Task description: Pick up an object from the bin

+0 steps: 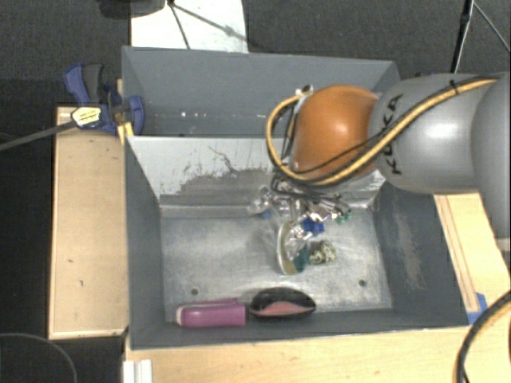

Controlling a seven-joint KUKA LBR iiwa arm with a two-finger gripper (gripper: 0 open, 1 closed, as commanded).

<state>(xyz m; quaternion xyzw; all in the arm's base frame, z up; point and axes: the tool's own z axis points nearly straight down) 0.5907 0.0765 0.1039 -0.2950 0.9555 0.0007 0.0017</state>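
Note:
My gripper hangs below the orange dome over the middle of the bin floor, with its tip close to the floor. A small greenish and dark thing sits right beside the tip, on its right. I cannot make out whether the gripper holds it. A purple-pink cylinder lies on its side along the front wall, left of the gripper. Next to that cylinder's right end rests a black oval thing with a pink face, just in front of the gripper.
The arm reaches in from the right and covers the bin's back right part. Bare grey floor stretches to the left of the gripper, up to the left wall.

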